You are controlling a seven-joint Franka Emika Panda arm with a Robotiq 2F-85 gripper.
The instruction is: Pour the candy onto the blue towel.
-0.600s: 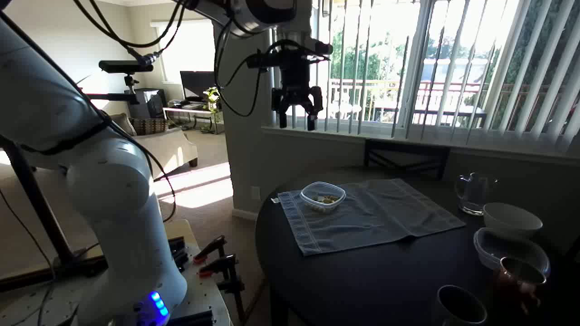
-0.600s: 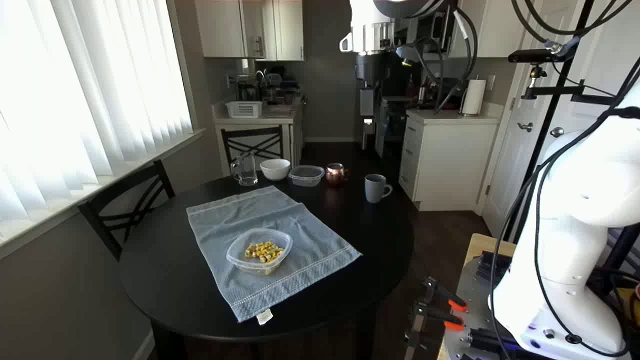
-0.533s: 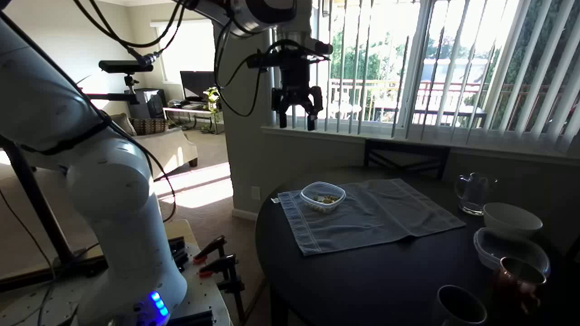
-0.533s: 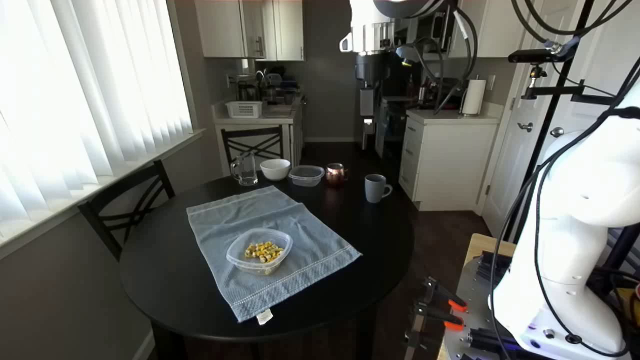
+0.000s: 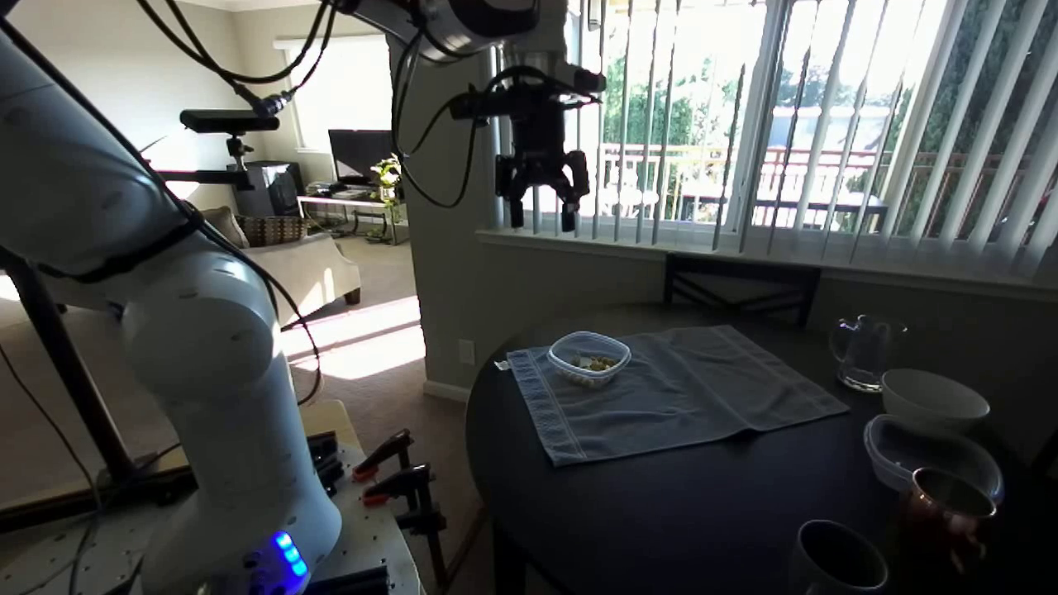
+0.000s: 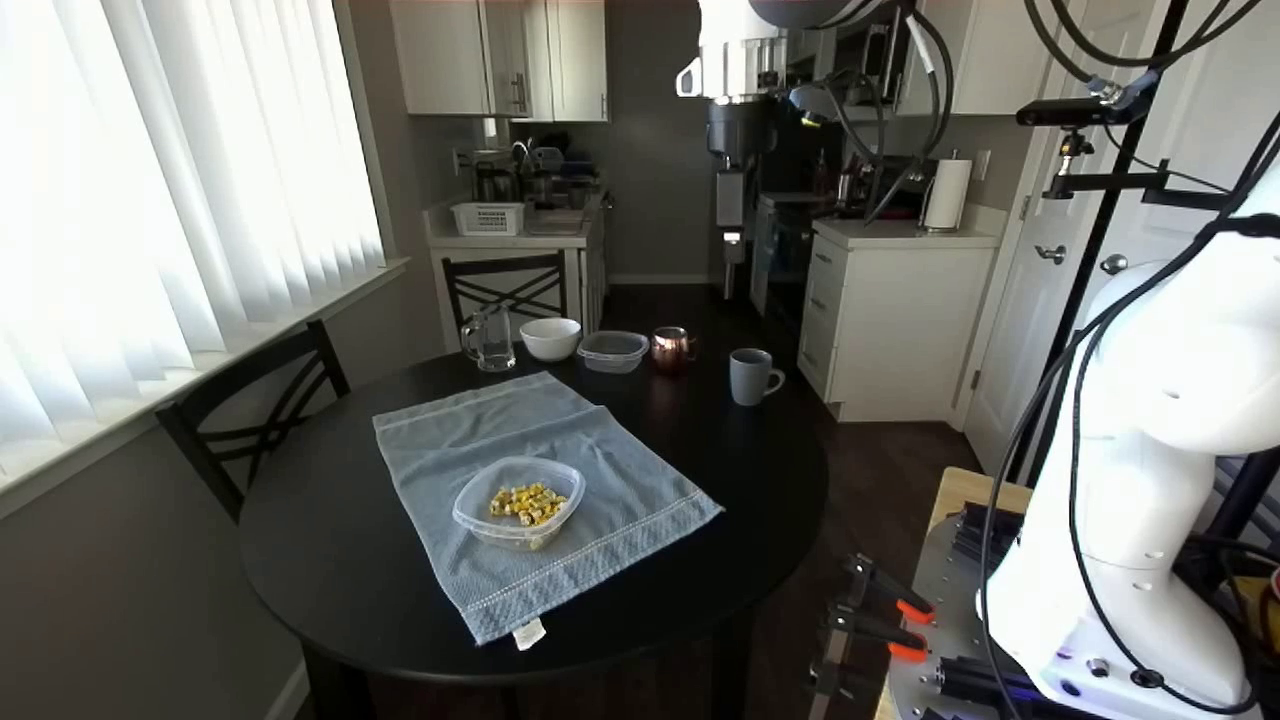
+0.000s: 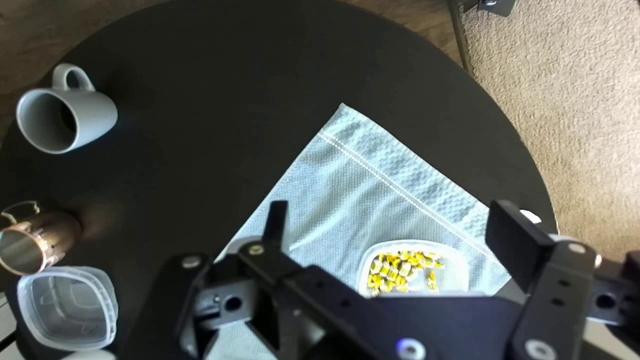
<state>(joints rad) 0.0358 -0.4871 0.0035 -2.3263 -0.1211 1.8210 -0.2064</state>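
Observation:
The candy [image 6: 530, 503], small yellow-golden pieces, lies inside a clear plastic container [image 6: 566, 486]. The container stands upright on the blue towel [image 6: 610, 455], near its tagged end. Candy [image 5: 600, 364] and towel [image 5: 702, 380] also show in an exterior view. My gripper [image 5: 542, 219] hangs fingers down, high above the table and apart from the container; it shows side-on in an exterior view [image 6: 729, 285]. In the wrist view the gripper [image 7: 392, 227] is open, with nothing between its fingers. The candy [image 7: 402, 267] shows below between them; the gripper body hides the near side of the container [image 7: 462, 265].
On the dark round table [image 6: 330, 560] stand a grey mug [image 6: 750, 378], a copper mug [image 6: 669, 348], another clear plastic container [image 6: 612, 353], a white bowl [image 6: 550, 341] and a glass mug [image 6: 492, 345]. A chair [image 6: 265, 410] stands by the window side.
My gripper has risen very slightly and shifted a little in the exterior views. The container, candy and towel have not moved.

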